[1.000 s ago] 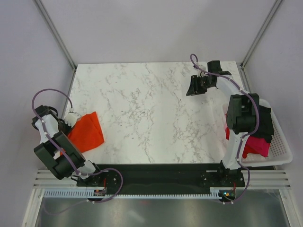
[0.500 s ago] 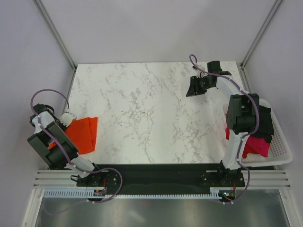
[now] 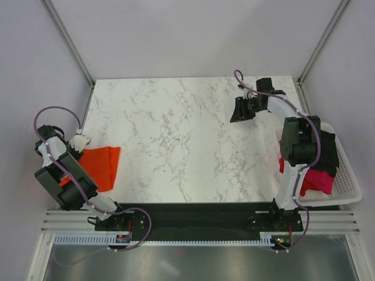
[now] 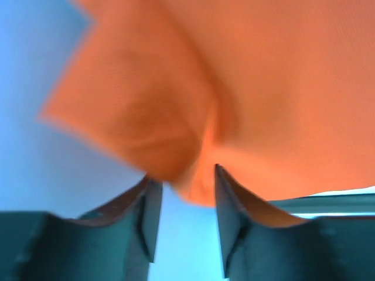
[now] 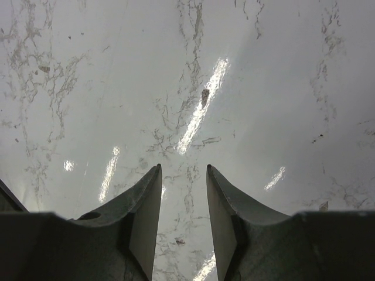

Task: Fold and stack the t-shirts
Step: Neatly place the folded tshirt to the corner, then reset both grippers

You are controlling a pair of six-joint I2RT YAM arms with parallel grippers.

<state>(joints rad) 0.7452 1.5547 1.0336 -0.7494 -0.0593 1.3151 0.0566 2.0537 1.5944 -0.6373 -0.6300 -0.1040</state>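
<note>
A folded orange-red t-shirt (image 3: pixel 101 166) lies at the table's left edge. My left gripper (image 3: pixel 79 140) sits at its far left corner. In the left wrist view the orange t-shirt (image 4: pixel 263 88) fills the frame beyond my left gripper (image 4: pixel 183 175), whose jaws stand apart with a blurred cloth edge just at their tips and no cloth between them. My right gripper (image 3: pixel 239 110) hovers open over bare marble at the far right, and the right wrist view shows the right gripper (image 5: pixel 183 168) with nothing between its fingers. A black t-shirt (image 3: pixel 329 151) and a pink t-shirt (image 3: pixel 317 179) lie in the basket.
A white mesh basket (image 3: pixel 347 188) stands off the table's right edge, partly behind my right arm. The marble table (image 3: pixel 176 140) is bounded by grey walls at the back and both sides. The arm bases sit on the black rail at the near edge.
My left gripper went from shut to open, letting go of the orange t-shirt. The left arm drew back to the left and the shirt settled flatter. The right arm barely moved.
</note>
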